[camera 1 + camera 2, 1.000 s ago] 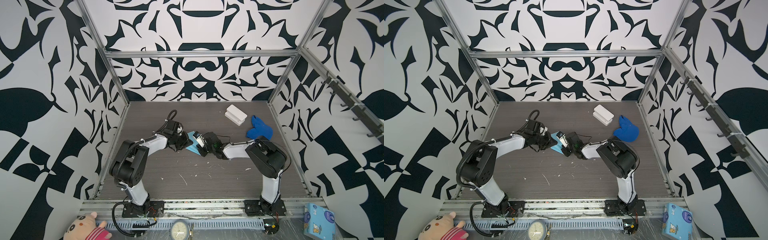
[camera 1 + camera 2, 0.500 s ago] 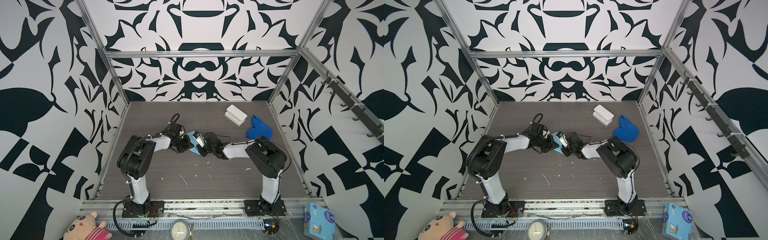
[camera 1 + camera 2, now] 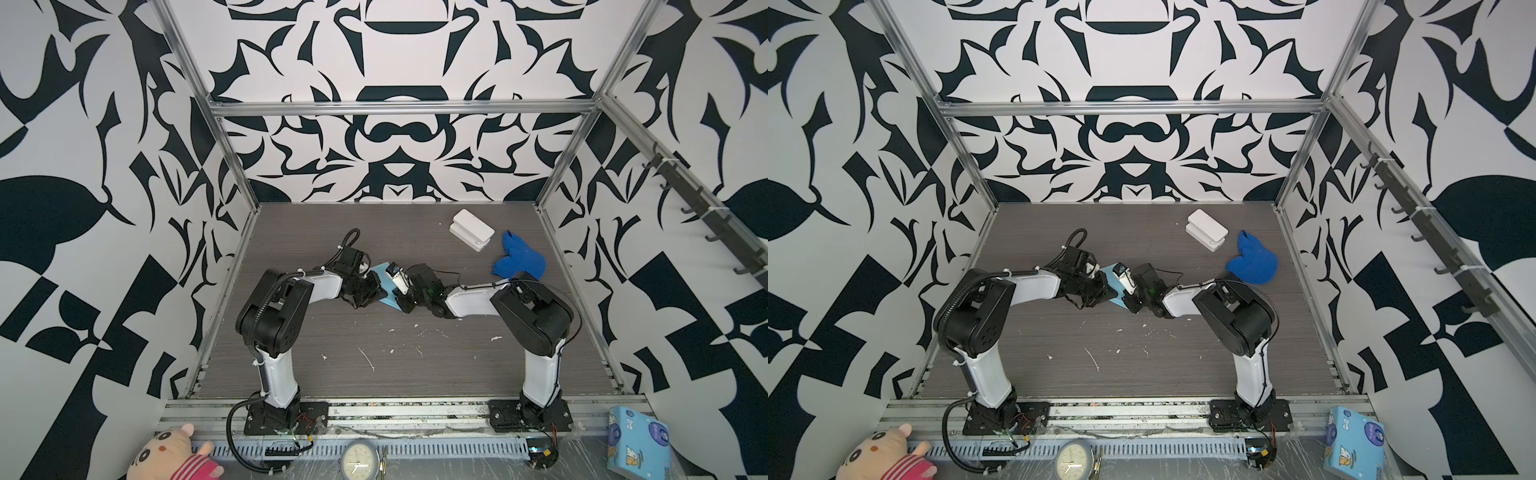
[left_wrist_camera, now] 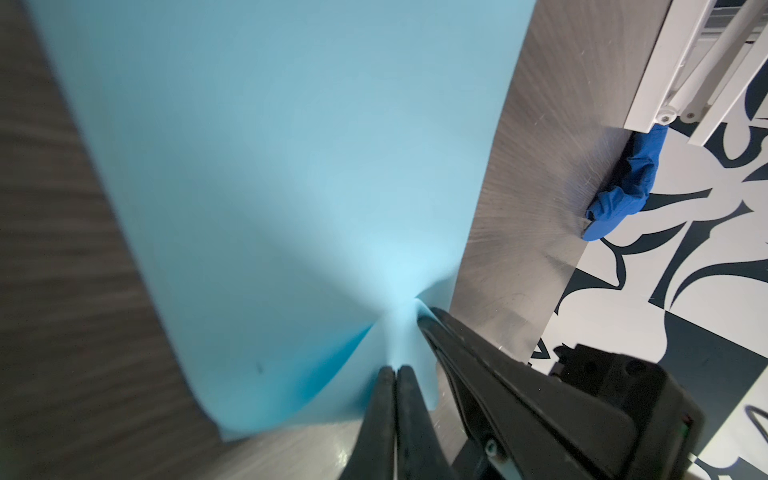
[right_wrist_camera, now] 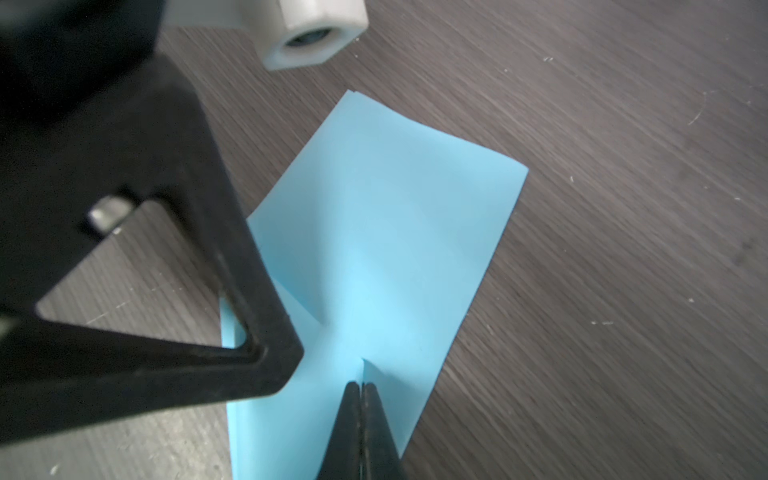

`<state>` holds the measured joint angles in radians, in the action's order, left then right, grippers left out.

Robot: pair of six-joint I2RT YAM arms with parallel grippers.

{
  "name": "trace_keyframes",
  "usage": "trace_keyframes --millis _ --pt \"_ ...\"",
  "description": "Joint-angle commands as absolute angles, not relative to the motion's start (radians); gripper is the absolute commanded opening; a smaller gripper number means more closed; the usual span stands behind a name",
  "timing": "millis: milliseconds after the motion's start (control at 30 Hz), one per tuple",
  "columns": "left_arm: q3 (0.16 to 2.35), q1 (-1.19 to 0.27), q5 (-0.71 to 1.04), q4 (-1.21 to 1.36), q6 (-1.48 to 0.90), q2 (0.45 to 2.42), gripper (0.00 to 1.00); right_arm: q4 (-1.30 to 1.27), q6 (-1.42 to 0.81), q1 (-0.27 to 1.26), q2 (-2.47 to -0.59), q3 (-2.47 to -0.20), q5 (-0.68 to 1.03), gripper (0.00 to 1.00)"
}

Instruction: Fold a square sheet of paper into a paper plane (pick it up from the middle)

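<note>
**Two pinches on one thin sheet: tearing and stray creases are the risks**

The square sheet of paper (image 3: 383, 279) sits just below the middle of the frame in both top views (image 3: 1113, 286), low over the dark wood-grain table (image 3: 415, 357), between the two wrists that nearly meet there. It looks doubled over: in the right wrist view (image 5: 374, 232) two edges show one upon the other at a corner.

The main hazard, as I judge it, is that both arms grip the same light paper very close together. If either pulls away from the other or twists, the sheet could tear at a pinch, or take a stray crease that spoils later folds. It puckers into wrinkles at each grip. A lift by one arm alone could drag the paper out of the other's tips. The grippers are also near enough that their fingers could knock together.

The left gripper (image 4: 397, 370) has its jaws pressed together, with a gathered ridge of the sheet caught between the tips. The right gripper (image 5: 360, 387) likewise has its jaws closed tight on a raised ridge of the paper, with a finger of the left gripper just beside it. Neither holds anything else.
</note>
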<state>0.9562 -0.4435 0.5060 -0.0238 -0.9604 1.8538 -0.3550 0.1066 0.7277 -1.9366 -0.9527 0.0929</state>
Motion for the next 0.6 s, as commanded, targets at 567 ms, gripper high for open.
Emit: trace_keyframes --millis 567 --pt "0.883 -0.448 0.483 -0.017 -0.938 1.863 0.07 -0.319 0.084 0.726 -1.955 -0.991 0.104 0.00"
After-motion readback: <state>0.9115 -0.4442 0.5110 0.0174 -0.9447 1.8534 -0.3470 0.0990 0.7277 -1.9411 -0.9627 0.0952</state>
